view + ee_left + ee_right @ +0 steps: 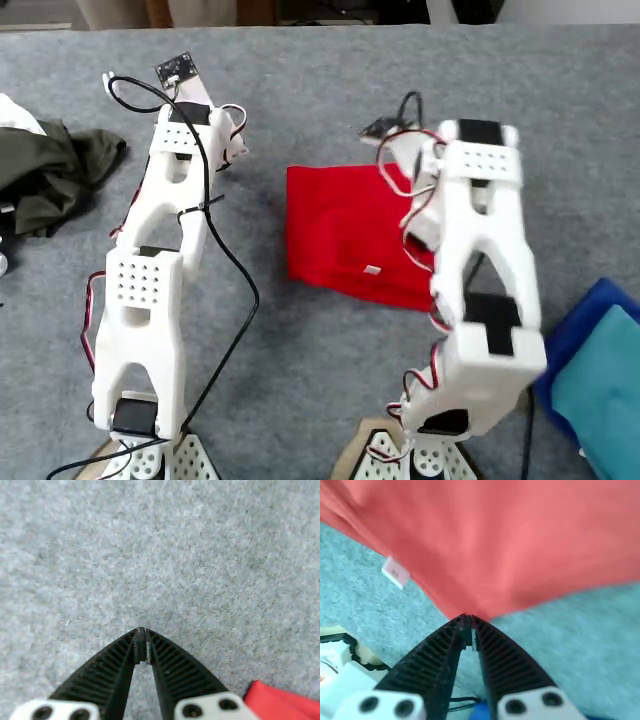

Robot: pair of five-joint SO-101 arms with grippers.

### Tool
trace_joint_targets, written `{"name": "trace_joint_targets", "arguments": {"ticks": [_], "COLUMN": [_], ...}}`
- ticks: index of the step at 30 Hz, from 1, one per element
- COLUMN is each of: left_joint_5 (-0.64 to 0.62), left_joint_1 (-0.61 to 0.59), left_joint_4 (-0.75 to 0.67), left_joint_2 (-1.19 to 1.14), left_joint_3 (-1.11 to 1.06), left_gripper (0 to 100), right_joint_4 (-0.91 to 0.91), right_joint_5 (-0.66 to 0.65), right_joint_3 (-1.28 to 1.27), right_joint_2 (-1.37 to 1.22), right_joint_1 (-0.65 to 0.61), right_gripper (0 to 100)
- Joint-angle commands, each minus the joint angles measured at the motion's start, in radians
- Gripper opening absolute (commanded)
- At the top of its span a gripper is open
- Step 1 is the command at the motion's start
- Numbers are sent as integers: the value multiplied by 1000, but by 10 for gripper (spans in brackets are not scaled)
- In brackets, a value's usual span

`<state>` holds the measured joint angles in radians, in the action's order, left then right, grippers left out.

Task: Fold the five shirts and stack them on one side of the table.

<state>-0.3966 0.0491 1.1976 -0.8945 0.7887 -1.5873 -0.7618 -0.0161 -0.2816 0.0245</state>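
Progress looks about halfway to me: a teal shirt (605,385) sits on a blue shirt (590,310) out to the right of my right pincer (468,627), which is closed at the edge of the folded red shirt (520,540). My left pincer (140,645) is closed on nothing; well outboard of it an olive shirt (55,170) lies crumpled.
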Motion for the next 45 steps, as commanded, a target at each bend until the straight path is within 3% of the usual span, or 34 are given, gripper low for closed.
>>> {"name": "trace_joint_targets", "arguments": {"ticks": [1,11,15,20,24,34,45], "left_joint_5": [0,0,0,0,0,0,0], "left_joint_1": [-8,-8,-8,-5,-3,14,14], "left_joint_4": [-17,-17,-17,-17,-17,-46,-51], "left_joint_2": [18,18,18,18,19,18,18], "left_joint_3": [31,31,31,32,32,23,23], "left_gripper": [18,18,18,18,18,18,18], "right_joint_4": [6,167,170,35,34,83,-55], "right_joint_5": [-20,-114,-114,-103,-43,140,153], "right_joint_3": [-45,-404,-389,-105,156,684,1527], "right_joint_2": [-47,38,73,162,113,-472,-1010], "right_joint_1": [-38,-35,-16,15,22,-5,-38], "right_gripper": [5,5,5,5,5,5,5]}}
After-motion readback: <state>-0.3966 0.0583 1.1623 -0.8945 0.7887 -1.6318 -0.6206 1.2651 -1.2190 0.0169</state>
